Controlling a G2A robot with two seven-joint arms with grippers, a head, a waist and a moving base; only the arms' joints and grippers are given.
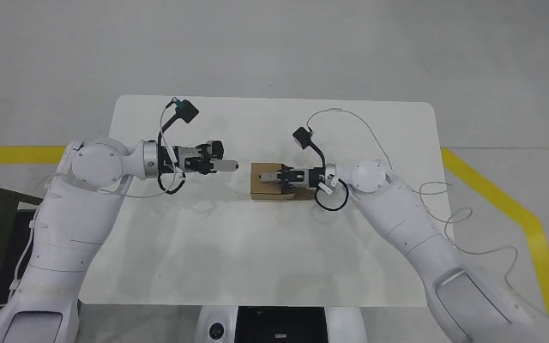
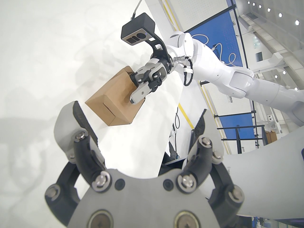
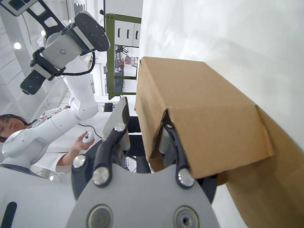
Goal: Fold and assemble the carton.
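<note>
The right gripper (image 1: 274,177) has one finger tucked inside the open end of the carton (image 3: 201,110) and the other outside the same wall. Its jaws are partly spread and straddle the cardboard. A sliver of gap shows beside the outer finger, so it seems to steady the box rather than pinch it. The brown carton lies on the white table (image 1: 257,249), around and just ahead of that gripper, already squared up into a box. The end farthest from the gripper looks closed, with a seam where its flaps meet. The end at the gripper stands open, its edge notched and slightly ragged, and one loose flap trails out beside the wrist. Beyond the closed end, near but clear of the cardboard, the left gripper (image 1: 226,163) hangs over the table with jaws spread wide and nothing in them. The job appears to be in its closing stage, with only the flaps at the open end left to fold. The next move likely calls for the right finger to leave the opening so the loose flap can be folded in, while the left gripper braces the far end.
</note>
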